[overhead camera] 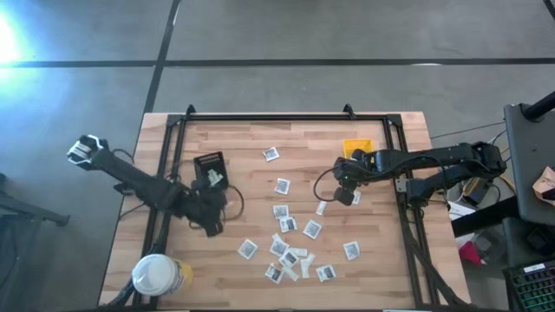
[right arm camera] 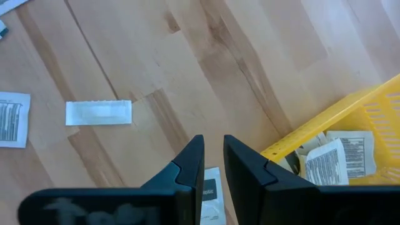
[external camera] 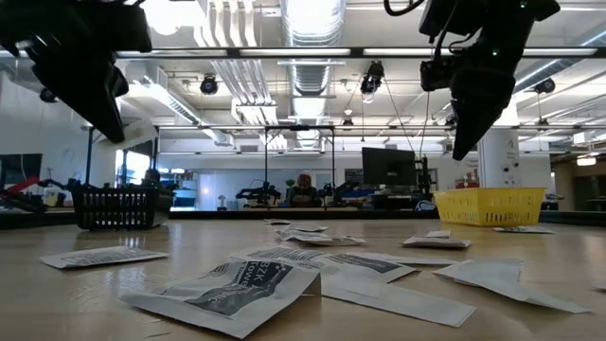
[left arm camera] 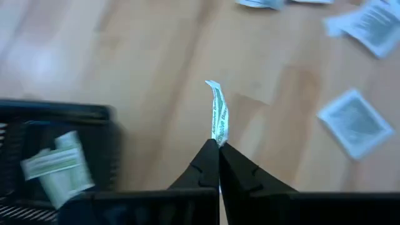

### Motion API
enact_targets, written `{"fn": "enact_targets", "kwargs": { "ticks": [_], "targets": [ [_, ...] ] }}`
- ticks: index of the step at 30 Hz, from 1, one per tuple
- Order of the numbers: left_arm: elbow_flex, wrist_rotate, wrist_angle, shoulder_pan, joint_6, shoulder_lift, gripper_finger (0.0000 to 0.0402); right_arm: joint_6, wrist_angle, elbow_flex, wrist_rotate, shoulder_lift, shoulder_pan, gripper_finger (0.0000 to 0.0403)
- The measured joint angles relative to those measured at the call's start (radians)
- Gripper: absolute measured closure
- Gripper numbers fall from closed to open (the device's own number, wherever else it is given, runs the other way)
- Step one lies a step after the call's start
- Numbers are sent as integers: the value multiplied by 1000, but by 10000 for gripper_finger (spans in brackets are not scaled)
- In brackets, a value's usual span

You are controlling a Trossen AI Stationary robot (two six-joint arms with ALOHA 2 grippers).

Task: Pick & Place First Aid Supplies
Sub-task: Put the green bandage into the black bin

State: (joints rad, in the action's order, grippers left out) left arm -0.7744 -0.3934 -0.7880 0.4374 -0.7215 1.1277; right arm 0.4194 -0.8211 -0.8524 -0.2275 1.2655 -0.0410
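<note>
A narrow white-green strip (left arm camera: 217,115) is being pinched at its lower end by the fully closed left hand (left arm camera: 218,150), raised above the desk (overhead camera: 260,147); the strip is standing up past the fingertips. The black tray (left arm camera: 56,134) is lying just beside this hand, with a pale green packet (left arm camera: 55,167) already resting in it.

The right hand (right arm camera: 212,169) is being held slightly parted above bare wood. Nothing is seen between its fingers, though a white square packet (right arm camera: 212,197) is lying directly under them on the desk, and it is not being touched. The yellow bin (right arm camera: 350,119) is just beside this hand, with several white packets (right arm camera: 331,159) already inside. A plain white strip (right arm camera: 99,112) is lying apart from the fingertips.

The sorting is judged partly done: a few supplies are sitting in each container, while most of the scattered packets (overhead camera: 290,243) are still waiting on the desk between the two hands.

How many packets each container is holding is being hidden by their walls. The printing on the packets is too small to read.
</note>
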Motion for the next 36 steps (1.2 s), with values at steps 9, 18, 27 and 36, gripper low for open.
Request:
{"fn": "enact_targets", "kwargs": {
  "ticks": [9,18,27,36],
  "targets": [
    [142,-26,1,-192,44,-176,401,0,38,0,0,0,6,346],
    [204,-54,5,-346,25,-192,401,45,70,0,-3,0,11,346],
    [225,-59,6,-482,-39,-159,401,45,174,0,-3,0,100,346],
    [225,-78,17,-563,-35,-119,401,40,307,0,-93,0,216,346]
  ]
}}
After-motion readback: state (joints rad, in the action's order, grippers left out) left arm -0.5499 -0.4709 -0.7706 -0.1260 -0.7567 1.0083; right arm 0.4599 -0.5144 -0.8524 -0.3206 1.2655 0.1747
